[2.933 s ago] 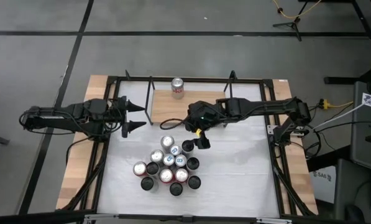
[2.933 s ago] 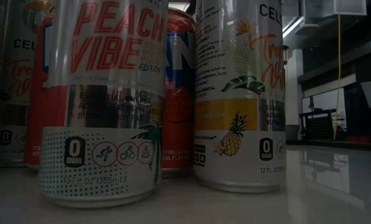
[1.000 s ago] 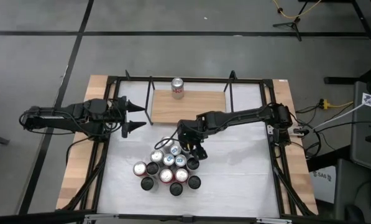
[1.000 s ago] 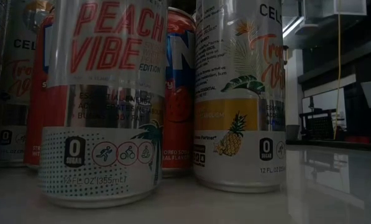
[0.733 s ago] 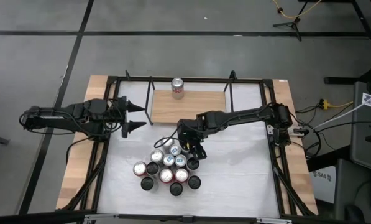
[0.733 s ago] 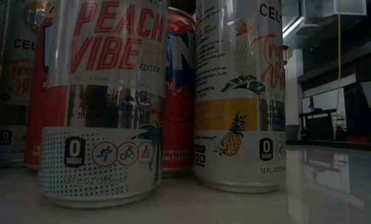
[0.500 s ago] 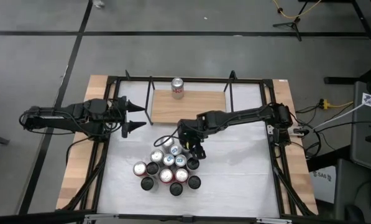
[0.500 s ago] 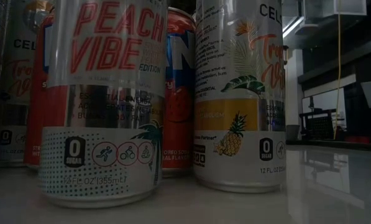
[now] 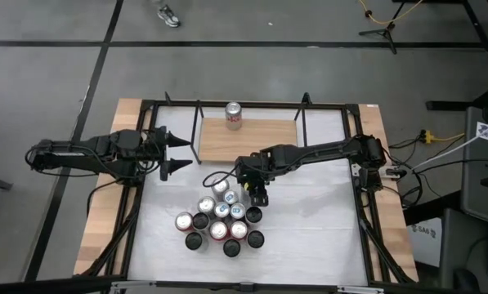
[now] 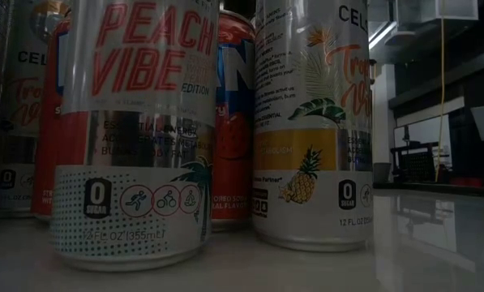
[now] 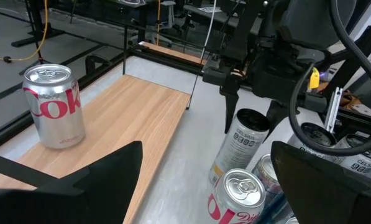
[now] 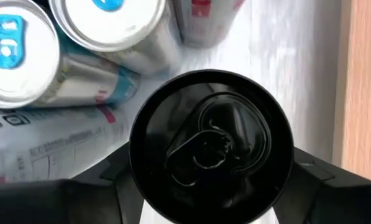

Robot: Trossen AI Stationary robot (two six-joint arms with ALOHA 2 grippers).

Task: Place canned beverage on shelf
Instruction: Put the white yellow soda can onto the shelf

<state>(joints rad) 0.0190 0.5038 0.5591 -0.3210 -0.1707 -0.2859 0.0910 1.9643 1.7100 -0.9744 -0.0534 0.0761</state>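
Floor: grey concrete floor point(image 9: 55, 73) crossed by dark straight seams, all around the bench.
Bench: white tabletop point(image 9: 309, 229) with light-wood side strips point(image 9: 105, 220), framed in black metal rods.
Far side: a black tripod base point(image 9: 380, 30) with a yellow cable point(image 9: 382, 15) on the floor; a person's shoe point(image 9: 168, 15) at the far edge.
Right side: grey equipment point(image 9: 481, 204) with black and yellow cables.
Room: dim in the low view, with a bright ceiling light strip point(image 10: 381, 34) and a dark desk point(image 10: 416, 158) far right.

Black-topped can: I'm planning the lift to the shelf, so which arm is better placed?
The right. Its gripper has fingers on both sides of the black-topped can, near the shelf. The left gripper waits open at the table's left edge.
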